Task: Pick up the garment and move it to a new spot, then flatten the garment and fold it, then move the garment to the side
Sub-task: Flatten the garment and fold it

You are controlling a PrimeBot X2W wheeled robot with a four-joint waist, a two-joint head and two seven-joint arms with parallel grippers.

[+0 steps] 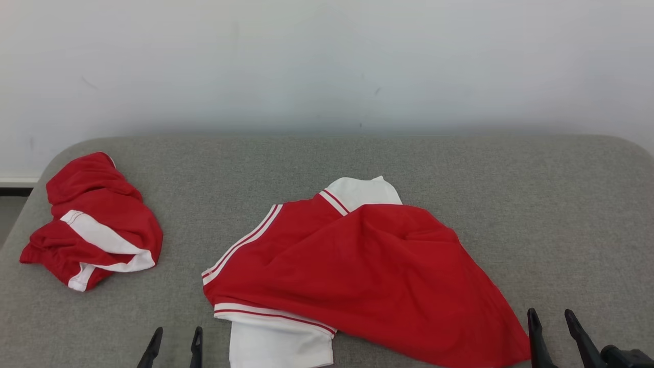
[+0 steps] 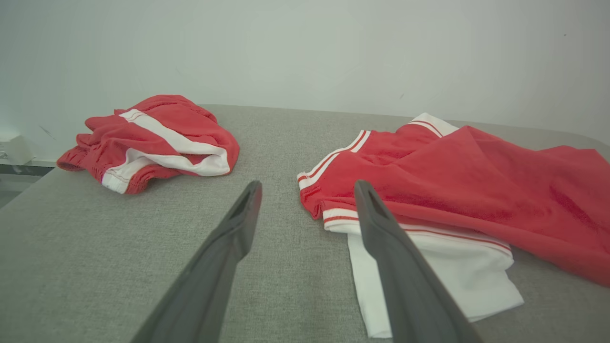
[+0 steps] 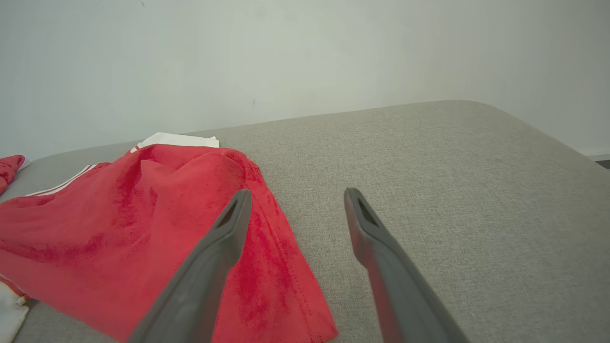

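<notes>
A red garment (image 1: pixel 368 271) with white striped sleeves lies rumpled on the grey padded surface (image 1: pixel 511 194), near the front middle. The left wrist view has this garment (image 2: pixel 457 190) at right; the right wrist view has it (image 3: pixel 143 228) at left. My left gripper (image 1: pixel 176 340) stands open at the lower left, just left of the garment's white sleeve (image 1: pixel 276 347), its fingers empty. At the lower right my right gripper (image 1: pixel 552 319) is open too, beside the garment's red hem corner. Both grippers (image 2: pixel 307 188) (image 3: pixel 295 195) hold nothing.
A second red and white garment (image 1: pixel 92 220) lies bunched at the left edge of the surface, seen also in the left wrist view (image 2: pixel 152 140). A pale wall (image 1: pixel 327 61) stands right behind the surface. Bare grey padding (image 3: pixel 452 190) stretches to the right.
</notes>
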